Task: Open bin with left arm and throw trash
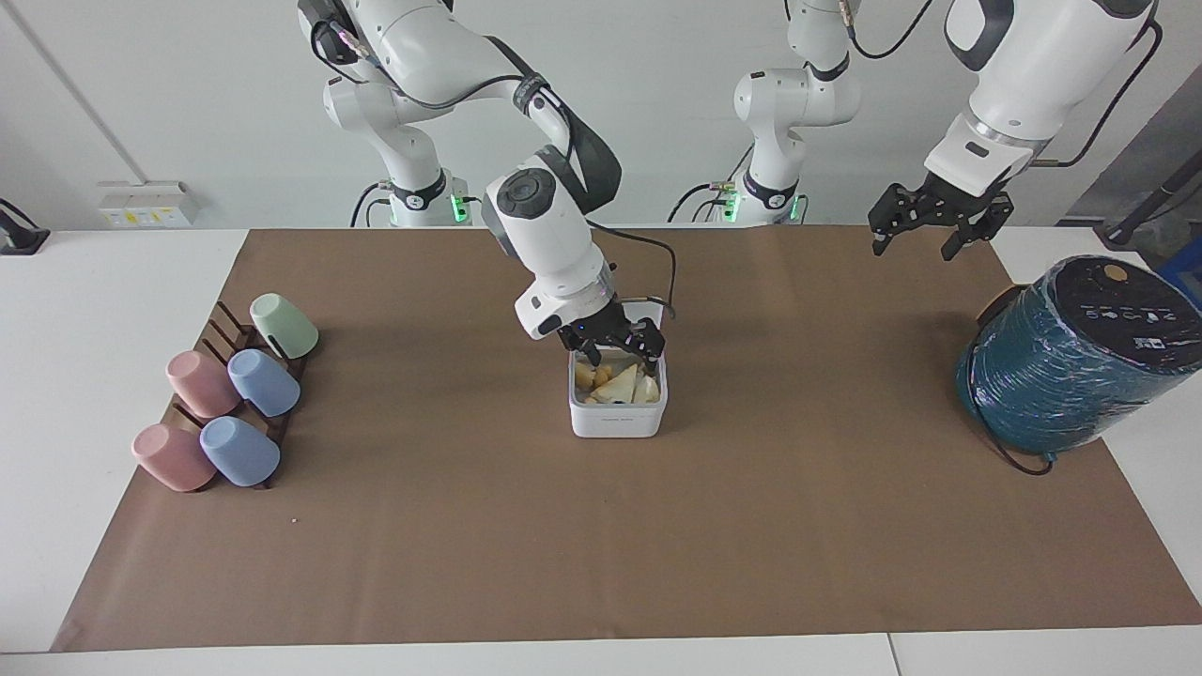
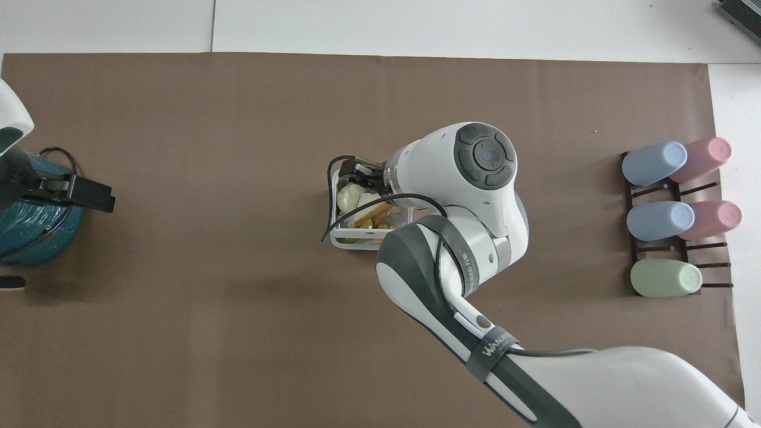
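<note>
The bin (image 1: 617, 421) is a small white square box in the middle of the brown mat, its top open and partly hidden by the right arm. Pale yellow-cream trash (image 1: 622, 383) lies inside it, a wedge among other scraps; from overhead a rounded lump of trash (image 2: 349, 195) shows in the bin (image 2: 345, 242). My right gripper (image 1: 617, 352) hangs just over the bin, open and holding nothing. The overhead view shows the right gripper (image 2: 358, 173) over the bin's edge farther from the robots. My left gripper (image 1: 913, 246) waits open in the air, by the teal cylinder.
A big teal wrapped cylinder (image 1: 1071, 361) lies at the left arm's end of the mat. A dark rack with several pastel cups (image 1: 230, 404) stands at the right arm's end. A black cable (image 2: 329, 205) from the right wrist loops beside the bin.
</note>
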